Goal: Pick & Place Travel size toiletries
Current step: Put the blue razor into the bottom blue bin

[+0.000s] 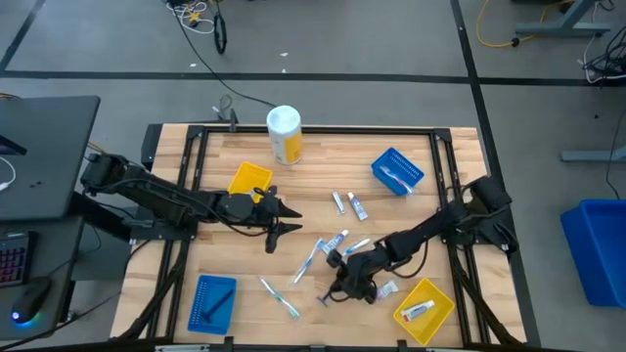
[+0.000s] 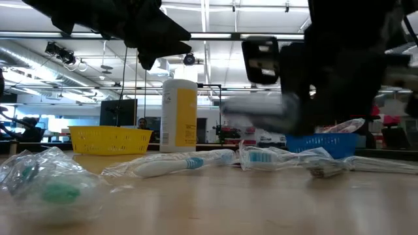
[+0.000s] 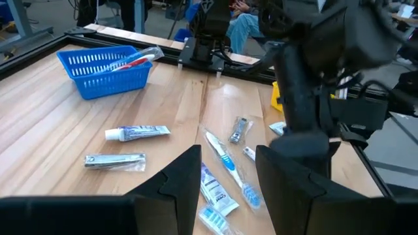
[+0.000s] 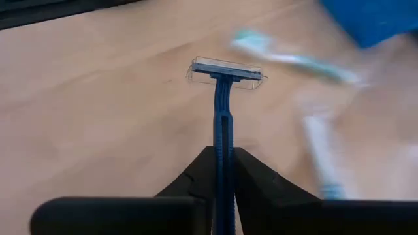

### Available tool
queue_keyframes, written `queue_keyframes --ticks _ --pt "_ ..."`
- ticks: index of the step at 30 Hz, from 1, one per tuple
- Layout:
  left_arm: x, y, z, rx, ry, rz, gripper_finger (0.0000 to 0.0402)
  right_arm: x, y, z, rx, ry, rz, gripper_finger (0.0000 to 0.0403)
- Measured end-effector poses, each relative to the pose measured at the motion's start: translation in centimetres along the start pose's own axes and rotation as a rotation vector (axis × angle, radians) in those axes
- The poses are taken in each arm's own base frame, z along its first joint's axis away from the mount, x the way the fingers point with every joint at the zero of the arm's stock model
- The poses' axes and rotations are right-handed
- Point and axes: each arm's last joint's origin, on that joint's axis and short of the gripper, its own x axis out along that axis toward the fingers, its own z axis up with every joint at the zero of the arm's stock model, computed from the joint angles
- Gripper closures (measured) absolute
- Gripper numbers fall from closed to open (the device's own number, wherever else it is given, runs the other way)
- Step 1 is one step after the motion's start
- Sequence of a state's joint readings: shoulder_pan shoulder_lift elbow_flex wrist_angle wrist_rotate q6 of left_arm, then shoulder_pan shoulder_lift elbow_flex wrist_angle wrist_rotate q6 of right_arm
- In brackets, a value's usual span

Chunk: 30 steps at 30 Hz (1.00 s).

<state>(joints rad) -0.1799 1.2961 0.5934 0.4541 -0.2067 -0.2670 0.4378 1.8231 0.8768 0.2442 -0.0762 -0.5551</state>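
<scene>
From above, the wooden slatted table (image 1: 323, 176) carries a yellow canister (image 1: 285, 135) with a white lid at the far edge, a yellow tray (image 1: 249, 180) beside it, a blue tray (image 1: 397, 170) far right, another blue tray (image 1: 211, 302) near left and a yellow tray (image 1: 425, 310) near right holding a tube. Small tubes (image 1: 358, 206), toothbrushes (image 1: 279, 296) and wrapped items lie scattered at the middle. The left gripper (image 1: 284, 221) hangs left of the scatter, fingers apart. The right gripper (image 1: 337, 290) is low at the near middle, a razor (image 1: 329, 293) in it.

At table height, a toothbrush in clear crinkled wrap (image 2: 176, 164) lies across the middle, a wrapped white and green item (image 2: 49, 183) blurred at near left; the canister's label writing cannot be read.

The left wrist view shows a white tube with blue print (image 3: 138, 133), unreadable, a wrapped flat item (image 3: 115, 160), and a blue-bristled toothbrush (image 3: 228, 166); its dark fingers (image 3: 179, 179) stand apart with nothing between.

In the right wrist view the dark fingers (image 4: 251, 173) are clamped on the blue ribbed handle of the razor, its clear-capped head pointing away above bare wood.
</scene>
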Motion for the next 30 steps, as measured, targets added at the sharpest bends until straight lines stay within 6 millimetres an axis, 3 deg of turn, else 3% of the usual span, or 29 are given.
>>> queue_keyframes --ticks 8,17,21,24,30 --pt "0.0 -0.1 0.0 0.051 0.007 -0.026 0.0246 -4.5 -1.8 1.8 -0.052 0.133 -0.282 0.0357" --pt "0.0 0.0 0.1 0.137 -0.006 -0.008 0.0246 -13.5 -3.5 3.4 -0.065 0.299 -0.625 0.0357" --pt "0.0 0.0 0.1 0.156 -0.012 0.016 0.0246 -17.4 -4.4 3.7 0.02 0.207 -0.74 0.0357" --pt "0.0 0.0 0.1 0.164 -0.018 0.022 0.0246 -19.3 -4.8 3.0 0.145 0.036 -0.747 0.0357" --pt "0.0 -0.1 0.9 0.219 -0.097 0.049 0.0246 -18.2 -4.9 -0.4 0.34 -0.28 -0.779 0.0357"
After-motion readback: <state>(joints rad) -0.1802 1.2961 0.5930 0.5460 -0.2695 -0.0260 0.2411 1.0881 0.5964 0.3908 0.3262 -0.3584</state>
